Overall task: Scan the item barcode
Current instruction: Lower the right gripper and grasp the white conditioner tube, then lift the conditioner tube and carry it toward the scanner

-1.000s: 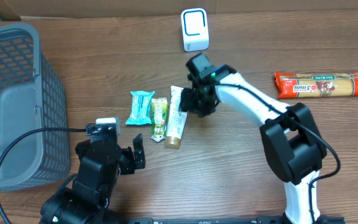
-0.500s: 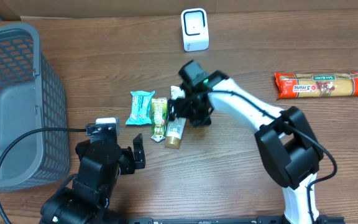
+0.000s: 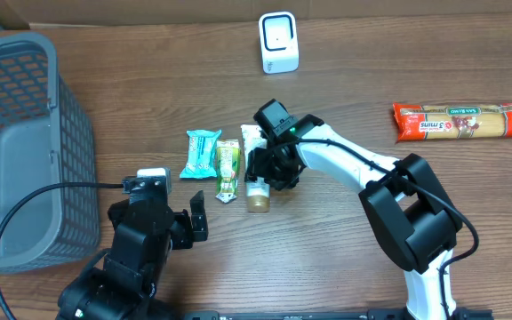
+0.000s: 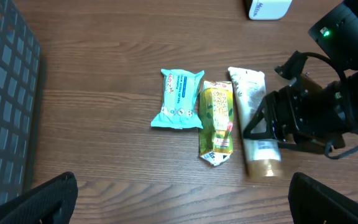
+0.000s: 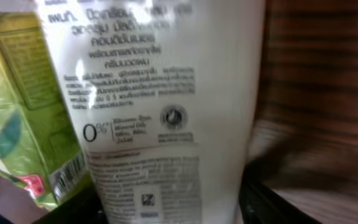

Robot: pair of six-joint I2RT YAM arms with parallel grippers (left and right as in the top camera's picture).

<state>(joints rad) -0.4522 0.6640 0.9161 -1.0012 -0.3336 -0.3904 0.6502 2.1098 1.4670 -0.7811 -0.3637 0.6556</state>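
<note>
The right claw (image 3: 258,174) sits over the white tube (image 5: 160,93), which lies long-ways toward the scanner (image 3: 278,42); I cannot tell if it squeezes.

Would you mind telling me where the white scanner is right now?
In the overhead view, the white scanner stands top centre, beyond the tube and left of the red pasta packet.

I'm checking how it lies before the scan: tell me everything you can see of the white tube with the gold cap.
The white tube looks like soft plastic printed with small dark text, with a gold cap at the end nearer the robot. It lies flat on the wooden table, a green packet close beside it. The right gripper sits over its middle, fingers either side; whether they grip is unclear.
</note>
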